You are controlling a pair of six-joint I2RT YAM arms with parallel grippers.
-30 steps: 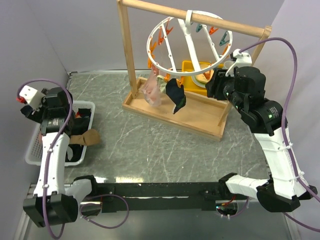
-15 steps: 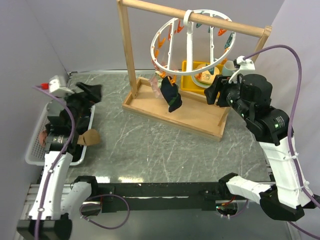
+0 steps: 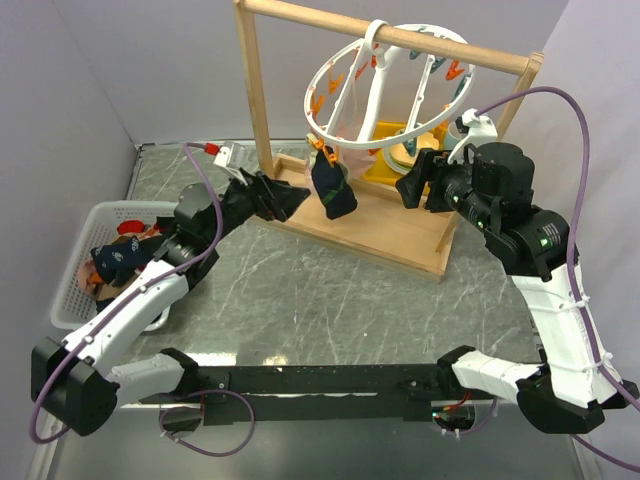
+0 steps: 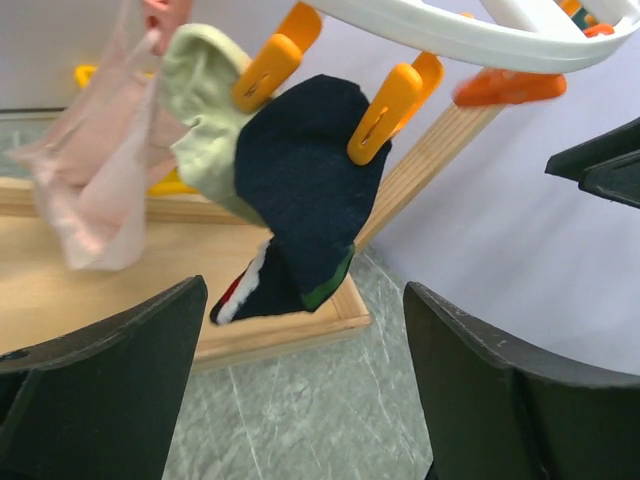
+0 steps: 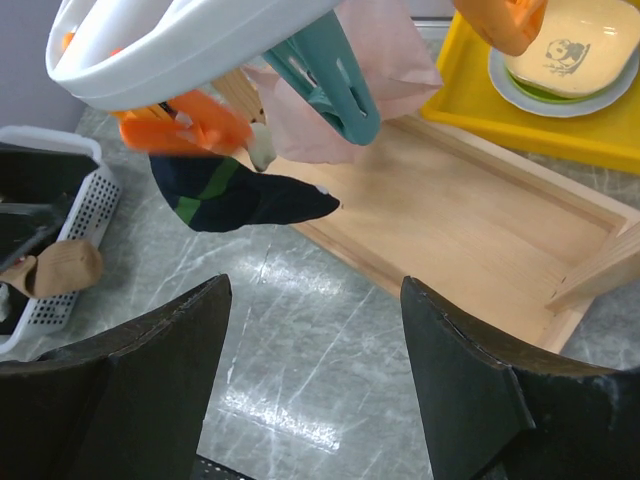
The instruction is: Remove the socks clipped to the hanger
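While a navy sock (image 3: 331, 190) hangs clipped to the hanger (image 3: 374, 80), we flank it with left gripper (image 3: 286, 200) and right gripper (image 3: 411, 188), jaws spread

We see the hanger (image 4: 450, 28) in glossy white plastic; the navy sock (image 4: 300, 180) in matt cloth; the frame (image 3: 256, 100) in smooth wood; the tabletop (image 3: 330, 300) like veined stone.

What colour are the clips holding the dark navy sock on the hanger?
Orange; the clips on the navy sock show best in the left wrist view.
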